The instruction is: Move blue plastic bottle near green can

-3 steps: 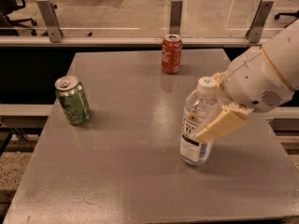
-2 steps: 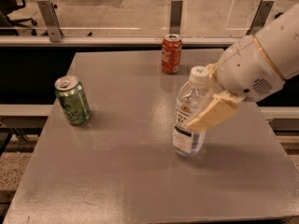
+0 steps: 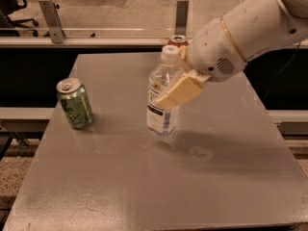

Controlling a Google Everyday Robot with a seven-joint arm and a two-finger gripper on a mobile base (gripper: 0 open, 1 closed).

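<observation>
Gripper (image 3: 166,98), clamped on blue plastic bottle (image 3: 158,119) at middle of table (image 3: 240,177), well apart from green can (image 3: 75,103). Recommended handling: carry low and upright toward can, stop just beside it without contact, then release.

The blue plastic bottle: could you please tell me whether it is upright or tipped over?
Upright: the blue plastic bottle has its white cap on top, and the tool clamps its middle.

Warm, even light from overhead, with a dull sheen on the grey table (image 3: 144,186) and a soft shadow spreading right of the blue plastic bottle (image 3: 160,119) – clasped mid-table by the gripper (image 3: 167,99)
</observation>
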